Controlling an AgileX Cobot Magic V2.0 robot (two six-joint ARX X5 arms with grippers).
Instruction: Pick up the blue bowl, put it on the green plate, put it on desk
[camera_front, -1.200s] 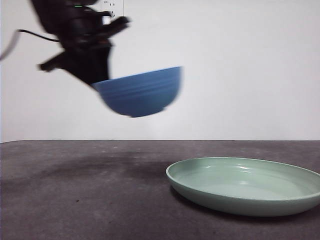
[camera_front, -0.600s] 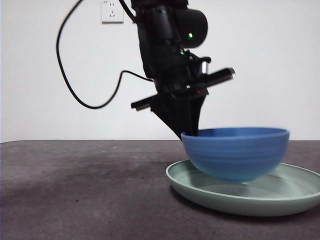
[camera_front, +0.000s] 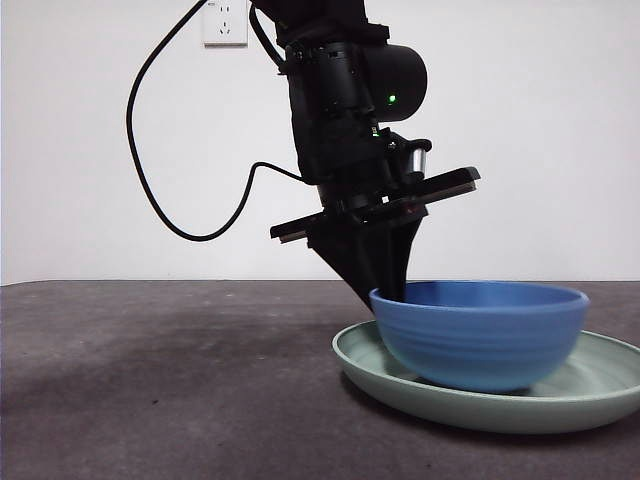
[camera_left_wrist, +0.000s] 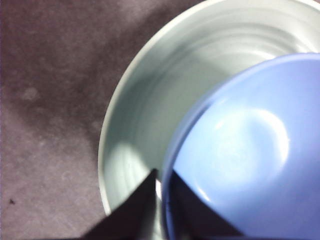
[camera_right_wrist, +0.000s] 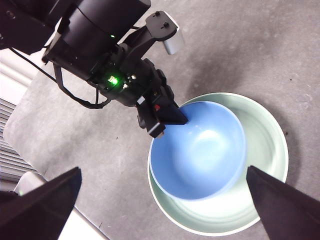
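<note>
The blue bowl (camera_front: 480, 335) sits upright inside the green plate (camera_front: 600, 385) on the desk (camera_front: 150, 380), toward the plate's left side. My left gripper (camera_front: 390, 290) reaches down from above and is shut on the bowl's left rim. In the left wrist view its jaws (camera_left_wrist: 162, 180) pinch that rim, one inside the bowl (camera_left_wrist: 250, 150) and one outside over the plate (camera_left_wrist: 145, 100). The right gripper (camera_right_wrist: 162, 172) hangs high above, open and holding nothing, looking down on the bowl (camera_right_wrist: 200, 150), the plate (camera_right_wrist: 265, 145) and the left gripper (camera_right_wrist: 167, 120).
A black cable (camera_front: 150, 180) loops from the left arm in front of the white wall, under a wall socket (camera_front: 224, 22). Dark grey desk stretches to the left of the plate. The desk's edge (camera_right_wrist: 30, 165) shows in the right wrist view.
The left gripper carried the bowl from high on the left, rightward and down. The bowl went from hovering just over the plate to sitting in it.
</note>
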